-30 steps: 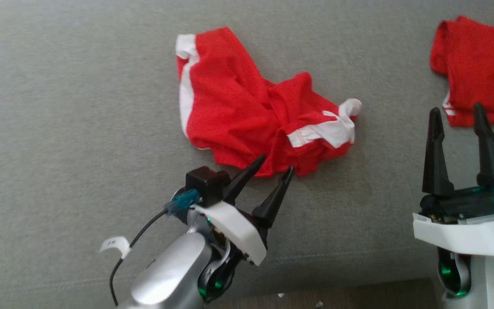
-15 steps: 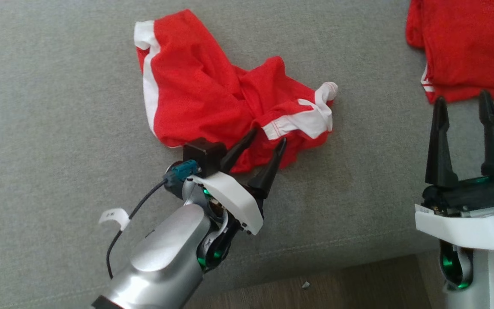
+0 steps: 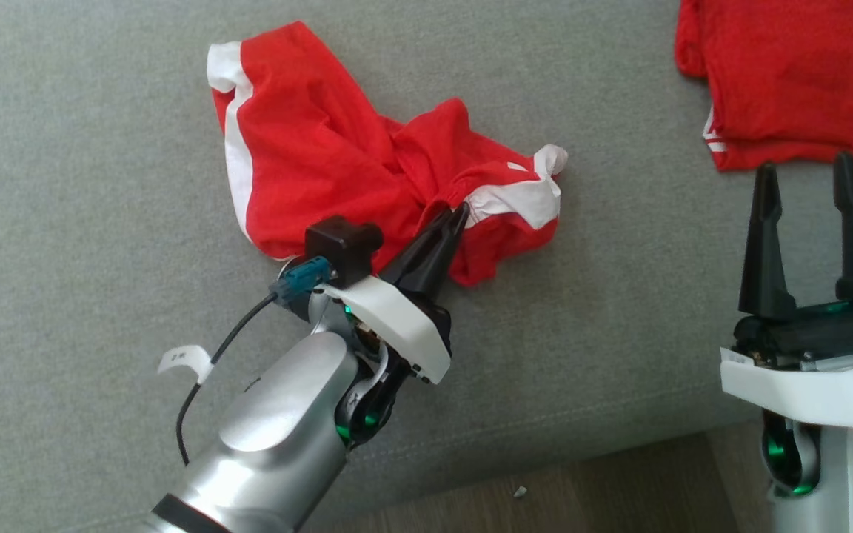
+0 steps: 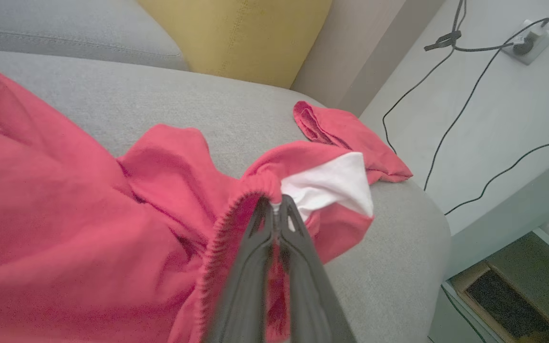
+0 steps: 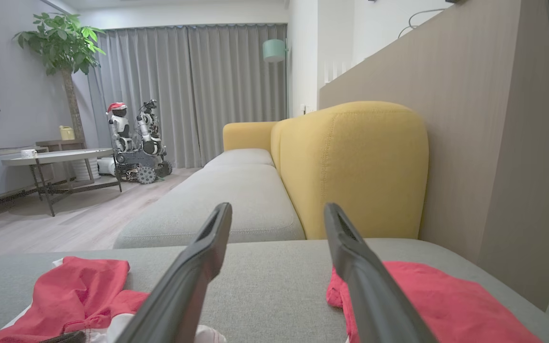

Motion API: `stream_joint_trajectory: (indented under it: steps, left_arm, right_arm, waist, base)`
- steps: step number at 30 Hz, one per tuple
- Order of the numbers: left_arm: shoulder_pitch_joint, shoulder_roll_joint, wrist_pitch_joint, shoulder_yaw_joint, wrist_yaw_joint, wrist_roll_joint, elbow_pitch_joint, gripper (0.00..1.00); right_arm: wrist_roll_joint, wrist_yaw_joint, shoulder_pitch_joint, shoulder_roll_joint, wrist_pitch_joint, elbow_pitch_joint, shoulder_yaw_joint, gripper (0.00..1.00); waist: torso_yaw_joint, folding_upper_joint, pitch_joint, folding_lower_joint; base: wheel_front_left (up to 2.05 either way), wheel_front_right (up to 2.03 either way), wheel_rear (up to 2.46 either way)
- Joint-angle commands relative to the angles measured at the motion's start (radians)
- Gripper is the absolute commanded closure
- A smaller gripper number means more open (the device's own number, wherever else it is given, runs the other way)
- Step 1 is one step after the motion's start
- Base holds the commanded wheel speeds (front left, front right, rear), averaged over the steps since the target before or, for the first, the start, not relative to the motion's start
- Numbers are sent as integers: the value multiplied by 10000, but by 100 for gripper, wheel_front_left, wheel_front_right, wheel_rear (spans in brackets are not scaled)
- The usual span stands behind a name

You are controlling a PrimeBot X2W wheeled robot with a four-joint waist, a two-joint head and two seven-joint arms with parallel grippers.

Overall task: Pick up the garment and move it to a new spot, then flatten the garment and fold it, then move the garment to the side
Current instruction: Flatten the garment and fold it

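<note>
In the head view the garment (image 3: 308, 170), red with white bands, lies crumpled on the grey sofa (image 3: 64, 222). The left gripper (image 3: 457, 213) reaches in low from the front, its jaws clenched on a raised fold at the near edge, just beside a white band (image 3: 523, 203). Pinching a bunched ridge like this likely gives enough cloth to lift the whole piece without scraping the seat. The right gripper (image 3: 805, 163) hovers apart at the lower right, jaws released and grasping nothing, probably free for a second grasp when flattening comes. Another red cloth (image 3: 789, 74) lies folded at the far right, well apart. In the left wrist view the two fingers (image 4: 255, 267) meet on a gathered hem (image 4: 229, 214) where red joins white, the cloth puckered round the tips. In the right wrist view the spread fingers (image 5: 193, 267) point across the seat between the garment at lower left and the red cloth at right, touching neither. The pick-up seems only begun: the garment rests on the sofa.
</note>
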Motion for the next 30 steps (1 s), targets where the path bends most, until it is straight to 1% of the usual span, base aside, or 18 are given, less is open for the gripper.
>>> stream_joint_trajectory:
  steps: [1, 3, 4, 6, 10, 13, 16, 19, 22, 25, 28, 30]
  left_arm:
    - [-253, 58, -113, 321, -132, 34, -349, 100]
    - [-247, 68, -97, 387, -253, -117, -426, 100]
    - [-431, 80, 88, 378, -412, -257, -528, 100]
    - [-635, 95, 260, 343, -495, -289, -595, 100]
    - [-1912, 128, 1138, 316, -814, -635, -1077, 100]
    - [-2996, 230, 1954, 398, -939, -1104, -1606, 100]
    - [-3854, 491, 2685, 512, -982, -1503, -2229, 100]
    - [-4121, 1038, 3212, 602, -984, -1650, -2862, 100]
    - [-3487, 1781, 3581, 704, -684, -1773, -3429, 100]
    - [-2167, 2646, 3602, 733, -246, -1814, -3872, 100]
    - [-833, 3457, 3007, 935, 206, -1650, -3893, 100]
    - [-137, 3692, 2435, 1142, 406, -1662, -3657, 100]
  right_arm:
    - [57, 44, -162, 11, -42, -314, 161, 0]
    - [85, 44, -140, 14, -42, -326, 90, 0]
    - [178, 44, -126, 16, -42, -329, 60, 0]
    - [229, 44, -129, 17, -42, -321, 70, 0]
    - [419, 44, -150, 18, -42, -262, 165, 0]
    - [545, 44, -89, 18, -42, -251, 125, 0]
    - [587, 44, -5, 19, -42, -319, 1, 0]
    - [574, 44, 125, 19, -42, -390, -177, 0]
    - [475, 44, 330, 19, -42, -421, -176, 0]
    - [434, 44, 559, -57, -42, -241, 130, 0]
    - [693, 44, 801, -371, -42, 490, 644, 0]
    - [924, 44, 864, -572, -42, 1069, 951, 0]
  waist:
    - [-50, 0, -112, 0]
    - [-98, 0, -239, 0]
    - [-161, 0, -381, 0]
    - [-203, 0, -456, 0]
    - [-404, 0, -866, 0]
    - [-476, 0, -1188, 0]
    - [-379, 0, -1407, 0]
    - [-115, 0, -1547, 0]
    - [270, 0, -1522, 0]
    - [677, 0, -1318, 0]
    - [1064, 0, -1013, 0]
    - [1305, 0, -846, 0]
  base:
    - [0, 0, 0]
    - [0, 0, 0]
    - [0, 0, 0]
    - [0, 0, 0]
    - [0, 0, 0]
    - [0, 0, 0]
    - [0, 0, 0]
    - [0, 0, 0]
    - [0, 0, 0]
    - [0, 0, 0]
    - [0, 0, 0]
    - [0, 0, 0]
